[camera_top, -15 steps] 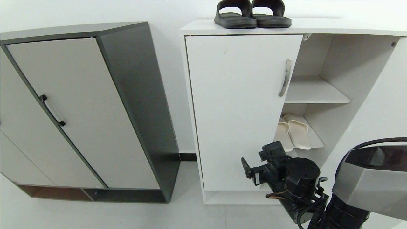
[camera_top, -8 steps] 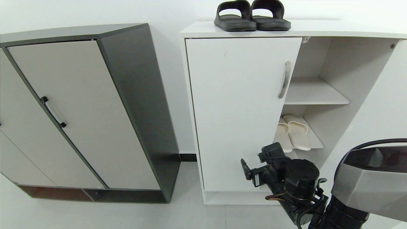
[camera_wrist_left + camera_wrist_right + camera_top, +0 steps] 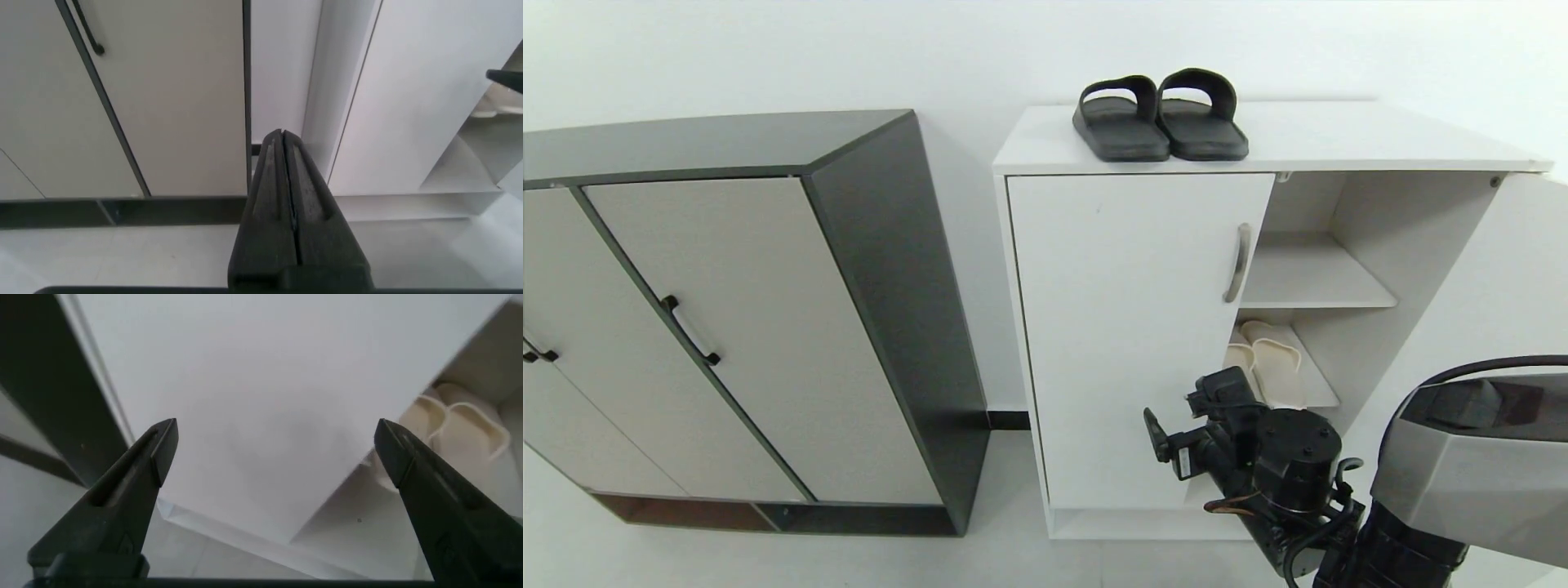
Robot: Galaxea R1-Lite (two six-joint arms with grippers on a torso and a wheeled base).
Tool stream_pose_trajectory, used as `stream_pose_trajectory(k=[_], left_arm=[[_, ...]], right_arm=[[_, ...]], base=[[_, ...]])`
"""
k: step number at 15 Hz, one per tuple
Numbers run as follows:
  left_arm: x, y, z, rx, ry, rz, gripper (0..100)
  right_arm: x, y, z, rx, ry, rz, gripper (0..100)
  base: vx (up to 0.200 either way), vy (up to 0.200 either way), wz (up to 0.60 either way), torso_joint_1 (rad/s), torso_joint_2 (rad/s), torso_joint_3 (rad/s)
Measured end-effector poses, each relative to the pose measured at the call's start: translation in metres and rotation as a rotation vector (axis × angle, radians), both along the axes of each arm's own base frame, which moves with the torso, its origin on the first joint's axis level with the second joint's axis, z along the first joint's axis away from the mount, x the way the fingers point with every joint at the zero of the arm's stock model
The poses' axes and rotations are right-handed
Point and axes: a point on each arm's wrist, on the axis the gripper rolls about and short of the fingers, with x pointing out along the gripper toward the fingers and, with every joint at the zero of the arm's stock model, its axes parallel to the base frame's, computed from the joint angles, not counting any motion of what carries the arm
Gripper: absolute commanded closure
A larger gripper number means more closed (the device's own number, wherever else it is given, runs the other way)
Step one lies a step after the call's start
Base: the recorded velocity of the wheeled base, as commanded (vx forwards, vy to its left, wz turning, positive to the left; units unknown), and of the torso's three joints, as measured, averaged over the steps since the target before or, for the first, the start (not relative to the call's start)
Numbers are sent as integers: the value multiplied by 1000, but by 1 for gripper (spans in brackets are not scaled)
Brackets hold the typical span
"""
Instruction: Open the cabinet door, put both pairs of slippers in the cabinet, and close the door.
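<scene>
A pair of black slippers (image 3: 1160, 122) stands side by side on top of the white cabinet (image 3: 1339, 135). The cabinet's left door (image 3: 1127, 327) is shut; its right door (image 3: 1503, 269) is swung wide. A pair of cream slippers (image 3: 1270, 363) (image 3: 445, 425) lies on the lower shelf inside. My right gripper (image 3: 1188, 412) (image 3: 275, 433) hangs open and empty, low in front of the shut left door (image 3: 270, 384), close to the opening. My left gripper (image 3: 283, 139) is shut on nothing, low above the floor, facing the gap between the two cabinets.
A dark grey cabinet (image 3: 768, 327) (image 3: 163, 82) with pale doors and black handles stands left of the white one, a narrow gap between them. The upper shelf (image 3: 1307, 282) of the white cabinet is bare. Pale floor (image 3: 1013, 563) lies in front.
My body has risen, carrying the head camera and arms up, so the cabinets have slid down in the picture and more of the wall and cabinet top shows. The slippers have kept their places, and the right arm its pose.
</scene>
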Motion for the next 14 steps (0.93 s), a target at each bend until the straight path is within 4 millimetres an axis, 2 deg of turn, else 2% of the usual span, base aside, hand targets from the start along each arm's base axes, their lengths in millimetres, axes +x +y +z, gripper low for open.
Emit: stream_pose_trajectory(k=[7, 14], left_arm=[[0, 0, 0, 0, 1, -1, 100], [0, 0, 0, 0, 1, -1, 100]], right_arm=[[-1, 1, 0, 0, 0, 3, 0], [-1, 0, 0, 1, 0, 3, 0]], base=[[0, 0, 0, 152, -472, -319], [0, 0, 0, 198, -509, -312]])
